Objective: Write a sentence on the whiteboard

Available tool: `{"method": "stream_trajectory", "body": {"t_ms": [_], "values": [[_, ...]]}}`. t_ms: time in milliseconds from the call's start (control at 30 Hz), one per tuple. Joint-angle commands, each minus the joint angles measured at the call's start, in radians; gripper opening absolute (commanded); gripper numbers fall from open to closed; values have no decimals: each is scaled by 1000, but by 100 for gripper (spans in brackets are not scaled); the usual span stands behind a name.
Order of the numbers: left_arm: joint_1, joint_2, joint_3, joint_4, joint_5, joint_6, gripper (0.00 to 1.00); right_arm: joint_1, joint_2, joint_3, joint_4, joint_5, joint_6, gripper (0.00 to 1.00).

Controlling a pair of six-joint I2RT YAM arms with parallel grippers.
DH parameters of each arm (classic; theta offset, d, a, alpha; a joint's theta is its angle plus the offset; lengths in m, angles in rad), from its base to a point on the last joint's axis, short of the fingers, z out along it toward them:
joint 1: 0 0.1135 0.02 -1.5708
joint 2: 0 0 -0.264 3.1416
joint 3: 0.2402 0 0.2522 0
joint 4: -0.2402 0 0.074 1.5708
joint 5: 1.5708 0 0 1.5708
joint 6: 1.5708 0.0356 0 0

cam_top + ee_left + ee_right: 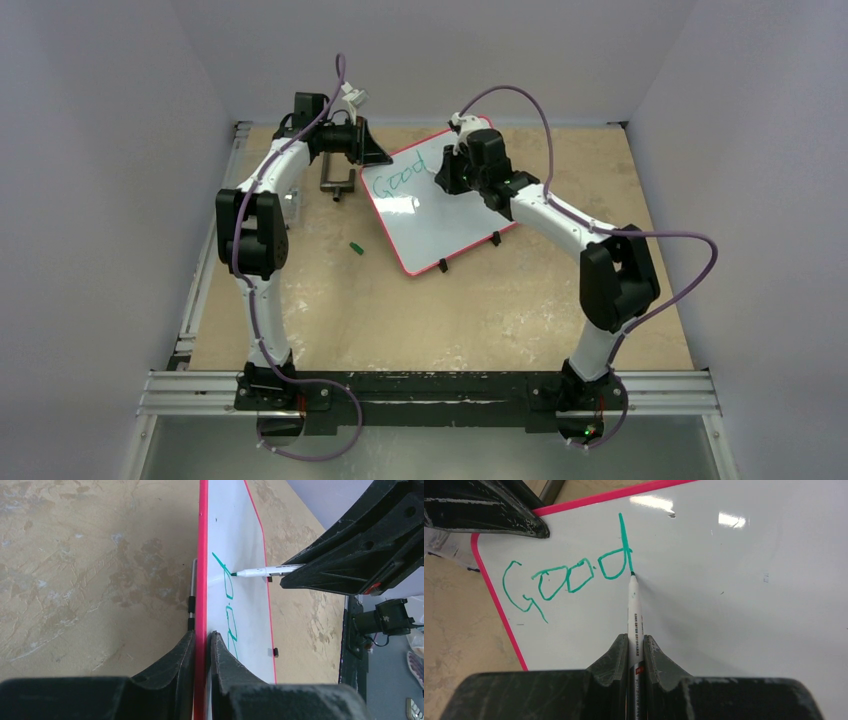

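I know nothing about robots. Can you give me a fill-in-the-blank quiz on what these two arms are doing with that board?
The sentence on the whiteboard reads only ____.
Its ink is ____.
The marker, held in the right claw, touches the foot of the letter ____.
The left claw is clamped on the edge of the ____.
Missing words: Good, green, d, whiteboard.
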Motion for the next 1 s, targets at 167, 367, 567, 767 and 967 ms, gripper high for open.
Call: {"method": "stream_trajectory", "body": {"t_ms": [167,367,567,767,967], "values": [[-17,-55,-12,10,11,50,0,-6,-66,-1,-74,64,-40,0],[-17,-60,-17,8,-6,51,8,-6,-109,67,-102,67,-48,0],[-16,-55,-15,6,-27,52,26,-6,-159,49,-101,58,-40,0],[-16,-52,-15,10,-43,49,42,-6,-186,31,-102,61,-40,0],[-14,-63,-17,31,-56,40,57,-6,-207,23,-108,59,-44,0]]}}
